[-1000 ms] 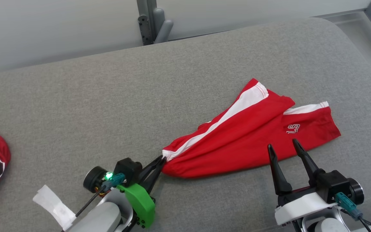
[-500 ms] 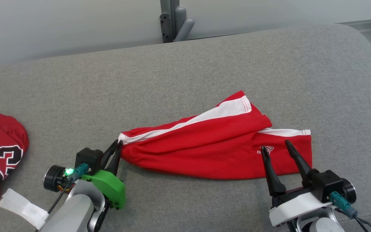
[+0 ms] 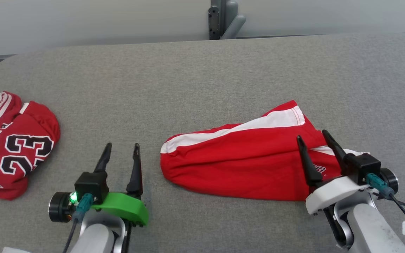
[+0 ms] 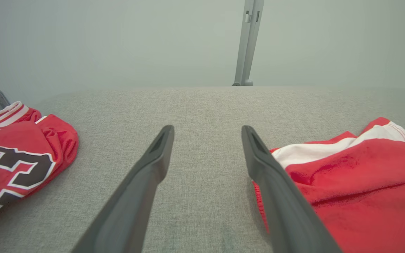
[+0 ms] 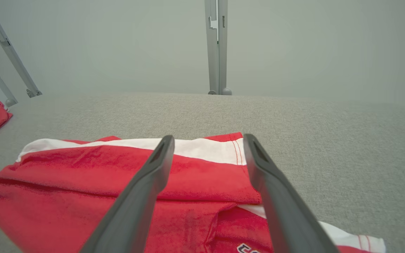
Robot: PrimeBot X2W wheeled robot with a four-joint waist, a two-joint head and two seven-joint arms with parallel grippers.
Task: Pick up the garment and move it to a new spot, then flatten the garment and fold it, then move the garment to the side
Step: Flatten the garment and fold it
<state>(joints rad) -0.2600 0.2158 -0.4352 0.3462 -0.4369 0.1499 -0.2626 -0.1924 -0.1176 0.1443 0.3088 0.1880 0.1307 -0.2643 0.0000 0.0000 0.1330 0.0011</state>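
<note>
**A:** What do we have at the left gripper [image 3: 123, 144]?

**B:** We see its two long dark fingers spread well apart with nothing between them. They point away from the robot, low over the grey cloth-covered table [image 3: 188, 88]. The pale forearm comes up from the bottom edge, with a green bracket [image 3: 125, 209] at the wrist. The garment [image 3: 237, 165] lies just to its right. In the head view a strip of bare table separates the nearer finger from the cloth.

**A:** And the right gripper [image 3: 311, 135]?

**B:** Also spread and empty, with fingers tapered to points above the garment's right end. They do not touch the cloth. A white shell [image 3: 332, 193] covers that wrist.

**A:** How do we describe the garment?

**B:** Red shorts in a soft knit, with a white stripe down the side and red stitching along the white hem. Part of a printed mark shows near the right gripper. They lie on the right half of the table, rumpled, rounded at the left end, one leg overlapping the other.

**A:** Anything else?

**B:** A crumpled red jersey [image 3: 16, 147] with black, white-edged numerals sits at the table's left edge, well apart. Beyond the far edge a grey metal post [image 3: 223, 17] stands against a pale wall.
</note>
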